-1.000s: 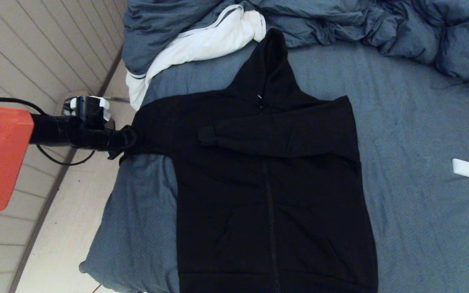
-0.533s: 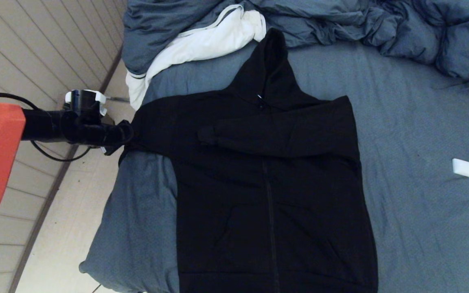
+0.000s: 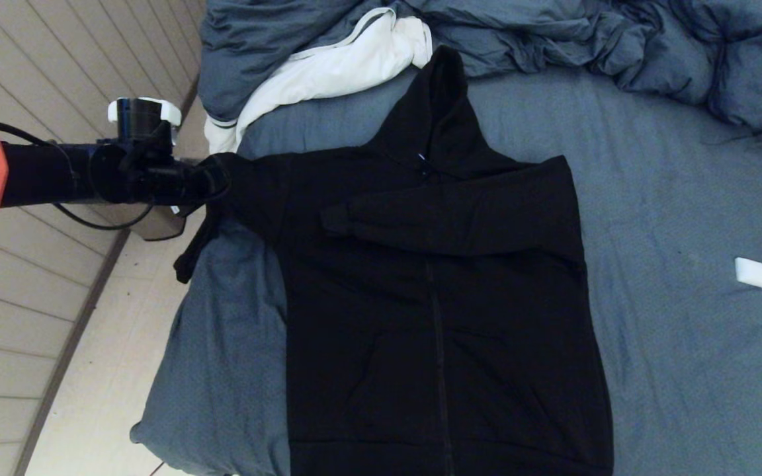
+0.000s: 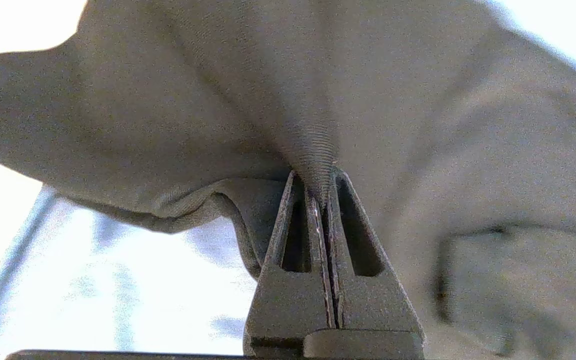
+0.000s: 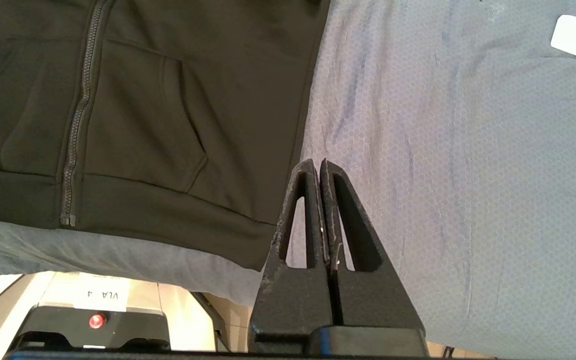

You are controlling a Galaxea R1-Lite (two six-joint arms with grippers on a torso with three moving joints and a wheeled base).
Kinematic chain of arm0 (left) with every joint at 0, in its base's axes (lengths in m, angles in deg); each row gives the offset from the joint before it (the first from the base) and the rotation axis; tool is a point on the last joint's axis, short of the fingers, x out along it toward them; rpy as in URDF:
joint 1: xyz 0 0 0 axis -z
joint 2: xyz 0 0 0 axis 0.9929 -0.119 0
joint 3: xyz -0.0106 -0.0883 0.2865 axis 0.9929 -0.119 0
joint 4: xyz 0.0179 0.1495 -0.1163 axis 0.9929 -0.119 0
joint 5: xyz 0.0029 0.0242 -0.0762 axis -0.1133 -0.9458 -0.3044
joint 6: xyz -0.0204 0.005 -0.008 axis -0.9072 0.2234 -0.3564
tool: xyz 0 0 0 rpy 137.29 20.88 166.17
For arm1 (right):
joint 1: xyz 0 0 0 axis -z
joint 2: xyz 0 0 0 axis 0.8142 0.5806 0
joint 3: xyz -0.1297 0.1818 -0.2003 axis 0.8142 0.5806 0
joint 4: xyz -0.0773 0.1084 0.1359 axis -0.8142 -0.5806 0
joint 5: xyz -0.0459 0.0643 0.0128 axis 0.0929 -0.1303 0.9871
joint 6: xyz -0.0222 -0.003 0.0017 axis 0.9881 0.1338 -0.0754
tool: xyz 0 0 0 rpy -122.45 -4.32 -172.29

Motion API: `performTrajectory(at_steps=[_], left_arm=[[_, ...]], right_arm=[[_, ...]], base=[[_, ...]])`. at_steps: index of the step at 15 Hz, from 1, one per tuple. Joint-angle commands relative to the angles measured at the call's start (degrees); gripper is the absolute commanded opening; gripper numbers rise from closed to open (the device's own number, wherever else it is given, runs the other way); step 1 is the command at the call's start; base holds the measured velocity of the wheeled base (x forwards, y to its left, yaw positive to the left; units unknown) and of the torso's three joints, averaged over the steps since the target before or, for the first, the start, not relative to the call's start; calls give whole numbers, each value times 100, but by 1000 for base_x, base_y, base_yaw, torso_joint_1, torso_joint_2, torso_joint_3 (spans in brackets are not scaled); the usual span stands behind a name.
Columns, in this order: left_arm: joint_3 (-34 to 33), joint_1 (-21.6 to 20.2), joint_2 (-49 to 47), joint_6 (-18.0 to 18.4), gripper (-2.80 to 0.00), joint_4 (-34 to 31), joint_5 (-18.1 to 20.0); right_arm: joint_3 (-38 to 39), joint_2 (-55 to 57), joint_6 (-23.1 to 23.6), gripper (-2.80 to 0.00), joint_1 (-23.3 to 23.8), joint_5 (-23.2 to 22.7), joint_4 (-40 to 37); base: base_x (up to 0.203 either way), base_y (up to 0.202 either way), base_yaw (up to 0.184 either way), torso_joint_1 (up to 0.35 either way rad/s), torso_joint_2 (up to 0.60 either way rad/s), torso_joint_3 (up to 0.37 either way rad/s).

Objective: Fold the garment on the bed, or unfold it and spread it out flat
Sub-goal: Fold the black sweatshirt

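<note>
One left hand [image 4: 320, 200] pinched the sleeve of the garment [image 3: 434, 297] partway along, lifting it off the bed [image 3: 672, 198]. Fabric appeared soft, limp and fairly heavy; cuffs and hem offered firm holds. The right hand [image 5: 318, 170] was pressed together, empty.

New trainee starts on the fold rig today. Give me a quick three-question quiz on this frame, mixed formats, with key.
1. True or false: the left gripper is shut on the garment.
2. Which sleeve already lies folded across the chest? A: the one on the robot's left. B: the one on the robot's right.
3. Fill in: the right gripper hangs shut over the ___, beside the ribbed hem.

Key: 1 true; 2 B; 3 bed.
</note>
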Motion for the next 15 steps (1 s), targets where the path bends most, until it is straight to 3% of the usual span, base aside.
performTrajectory(at_steps=[1,6,10,15], left_arm=[[50,563,188,86,-280,59,-458],[56,1946,161,298,-280,305,-1697],[62,2752,-276,720,-280,901,-2523],[-66,3514,-565,895,-280,1084,-3069]], right_arm=[[0,7,4,-280,0,-2,-2],[0,7,4,-280,0,-2,-2],[0,7,4,-280,0,-2,-2],[0,7,4,-280,0,-2,-2]], base=[[0,0,0,0,0,0],[0,0,0,0,0,0],[0,0,0,0,0,0],[0,0,0,0,0,0]])
